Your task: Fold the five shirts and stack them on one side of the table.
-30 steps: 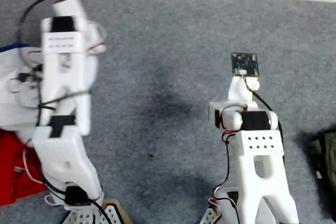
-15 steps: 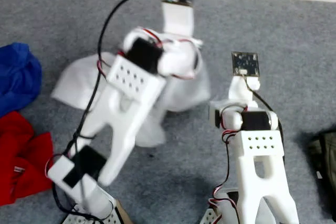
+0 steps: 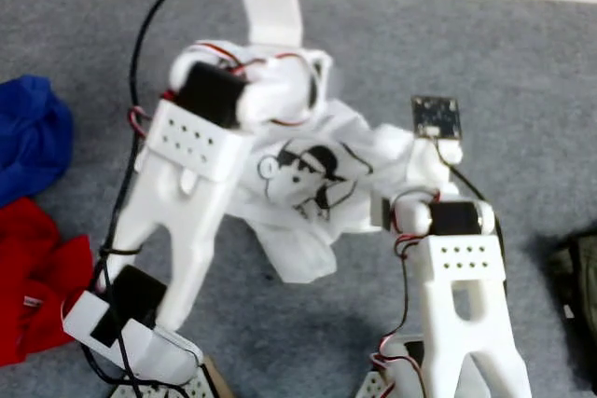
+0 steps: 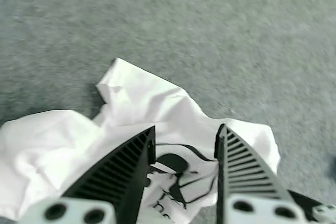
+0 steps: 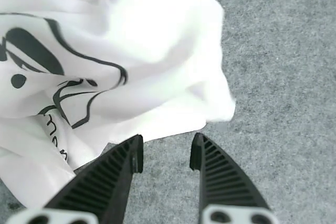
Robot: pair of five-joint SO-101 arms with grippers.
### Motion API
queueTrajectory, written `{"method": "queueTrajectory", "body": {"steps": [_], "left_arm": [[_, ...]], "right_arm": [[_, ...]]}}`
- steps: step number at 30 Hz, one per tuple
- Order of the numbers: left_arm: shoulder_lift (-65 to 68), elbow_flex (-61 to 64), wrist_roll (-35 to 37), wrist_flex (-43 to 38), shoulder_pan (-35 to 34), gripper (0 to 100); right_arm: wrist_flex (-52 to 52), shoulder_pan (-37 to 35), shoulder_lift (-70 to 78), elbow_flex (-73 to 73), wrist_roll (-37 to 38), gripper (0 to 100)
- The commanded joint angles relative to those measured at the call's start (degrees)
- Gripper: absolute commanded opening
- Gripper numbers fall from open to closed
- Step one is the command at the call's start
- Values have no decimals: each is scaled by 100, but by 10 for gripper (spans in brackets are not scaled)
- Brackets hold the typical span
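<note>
High view: shows the white shirt (image 3: 308,184) crumpled at frame centre on the grey carpet (image 3: 522,62), partly under the left arm. Places a blue shirt (image 3: 33,137) and a red shirt (image 3: 33,277) at the left edge, and a dark garment (image 3: 580,277) at the right edge.
Left wrist view: shows the left tool (image 4: 185,128) spread apart, clamping nothing, over the printed white shirt.
Right wrist view: shows the right tool (image 5: 167,139) likewise parted and empty, at that shirt's edge.

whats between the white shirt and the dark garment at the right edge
In the high view, the right arm stands between the white shirt and the dark garment, plus bare grey carpet.
</note>
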Motion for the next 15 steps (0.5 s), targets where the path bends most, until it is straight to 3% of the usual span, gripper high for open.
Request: {"method": "queueTrajectory", "body": {"steps": [1, 9, 15], "left_arm": [[-259, -13, 18, 0, -338, 153], [-215, 971, 9, 185, -1130, 144], [-277, 2659, -369, 149, -699, 219]], "right_arm": [[-189, 101, -136, -22, -70, 162], [-919, 989, -75, 84, -70, 162], [-954, 936, -75, 295, -70, 162]]}}
